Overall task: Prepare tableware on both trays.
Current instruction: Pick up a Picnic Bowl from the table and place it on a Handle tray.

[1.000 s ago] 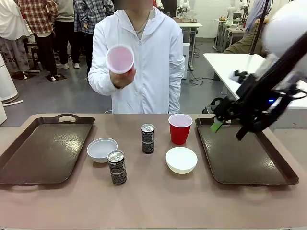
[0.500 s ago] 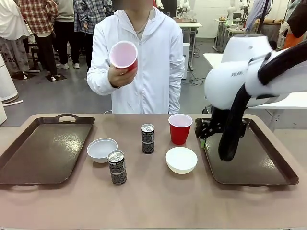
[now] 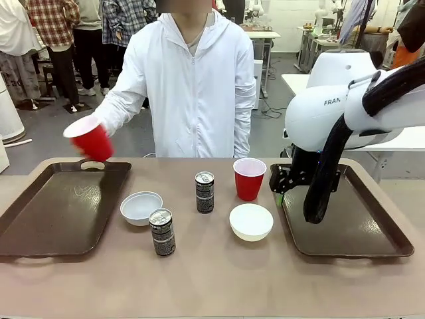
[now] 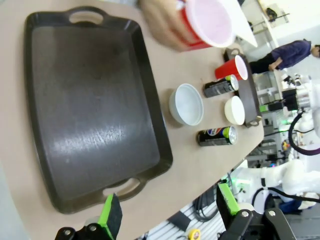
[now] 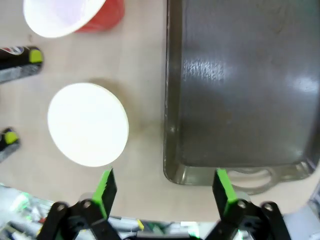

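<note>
Person's hand (image 4: pixel 160 22) grips a tilted red cup (image 4: pixel 207 20) by the far rim of the left tray (image 4: pixel 90 115); set on that rim, it could topple

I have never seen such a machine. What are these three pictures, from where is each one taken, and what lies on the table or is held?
This is a robot with two white arms, facing a person across a table. The front view comes from a fixed camera between the arms; the right arm enters from the right. The other two views come from cameras on the wrists, looking along that arm's own green-padded fingers. The left gripper looks onto the left tray; the right gripper hangs at the inner edge of the right tray. Both are open and hold nothing. Nothing lies on either tray. Between the trays stand two white bowls, two dark cans and one red cup. The person holds a second red cup near the left tray's far end.
</note>
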Robot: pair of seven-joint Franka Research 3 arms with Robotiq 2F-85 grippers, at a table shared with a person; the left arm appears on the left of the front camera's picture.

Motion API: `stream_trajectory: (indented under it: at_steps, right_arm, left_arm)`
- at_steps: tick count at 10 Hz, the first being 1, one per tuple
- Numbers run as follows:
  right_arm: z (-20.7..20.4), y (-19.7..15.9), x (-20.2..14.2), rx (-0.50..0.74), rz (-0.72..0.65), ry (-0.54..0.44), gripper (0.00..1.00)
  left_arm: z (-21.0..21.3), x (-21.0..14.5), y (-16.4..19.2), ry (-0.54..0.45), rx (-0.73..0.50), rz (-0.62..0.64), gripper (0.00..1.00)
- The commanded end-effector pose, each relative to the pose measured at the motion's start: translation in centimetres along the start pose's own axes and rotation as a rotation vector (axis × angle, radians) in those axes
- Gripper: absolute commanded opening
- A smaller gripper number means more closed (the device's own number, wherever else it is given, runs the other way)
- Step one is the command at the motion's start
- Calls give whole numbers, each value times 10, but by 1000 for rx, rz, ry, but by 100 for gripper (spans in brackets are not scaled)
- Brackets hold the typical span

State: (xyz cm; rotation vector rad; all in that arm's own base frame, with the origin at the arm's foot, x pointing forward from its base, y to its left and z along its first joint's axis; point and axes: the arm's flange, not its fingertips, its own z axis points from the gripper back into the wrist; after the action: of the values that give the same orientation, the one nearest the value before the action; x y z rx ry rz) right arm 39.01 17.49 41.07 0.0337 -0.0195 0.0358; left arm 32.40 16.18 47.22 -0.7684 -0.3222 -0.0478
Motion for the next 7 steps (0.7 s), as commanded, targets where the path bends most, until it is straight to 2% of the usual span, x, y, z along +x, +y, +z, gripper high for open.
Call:
stream_trajectory:
  at_steps: [1, 5, 7]
  right_arm:
    - [-27, 11, -5, -16, 8, -7, 100]
    - [-69, 57, -5, -31, 26, -88, 100]
    - [-81, 68, -5, -44, 37, -91, 100]
  left_arm:
    - [-1, 1, -1, -12, -14, 6, 100]
    - [-1, 1, -1, -12, -14, 6, 100]
    - [-1, 1, -1, -12, -14, 6, 100]
